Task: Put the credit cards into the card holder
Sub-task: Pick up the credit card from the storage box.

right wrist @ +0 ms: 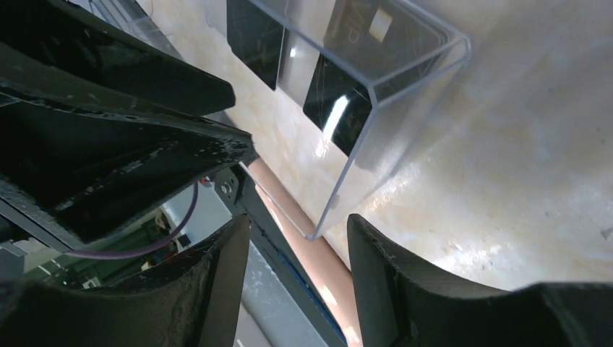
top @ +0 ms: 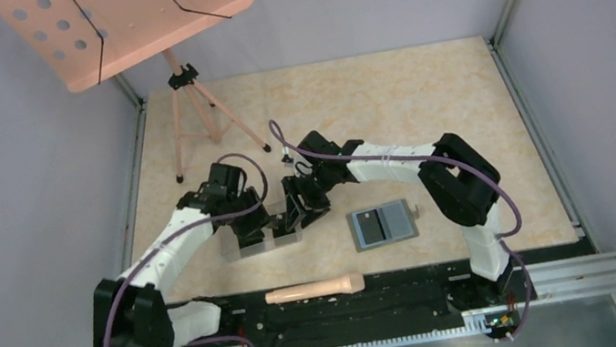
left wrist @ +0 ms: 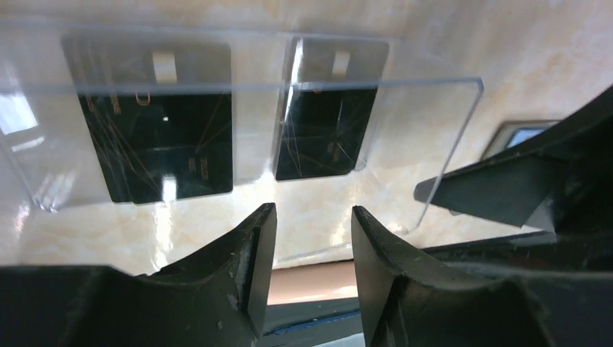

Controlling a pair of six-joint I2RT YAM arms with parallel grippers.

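Note:
Two black credit cards [left wrist: 163, 137] [left wrist: 325, 130] show through the walls of a clear plastic box [left wrist: 434, 108], side by side with a divider between them. The right wrist view shows them too [right wrist: 340, 101]. My left gripper [left wrist: 312, 217] is open and empty, just short of the box's near side. My right gripper [right wrist: 298, 228] is open and empty at the box's right corner [right wrist: 376, 79]. In the top view both grippers [top: 250, 228] [top: 301, 211] meet over the box [top: 264, 240]. The gray card holder [top: 384, 225] lies open, flat, to the right of the box.
A peach-coloured cylinder [top: 314, 290] lies along the table's near edge. A pink perforated music stand [top: 124, 17] on a tripod [top: 184, 109] stands at the back left. My two grippers are close together, the right one's finger [left wrist: 506, 188] beside the left's.

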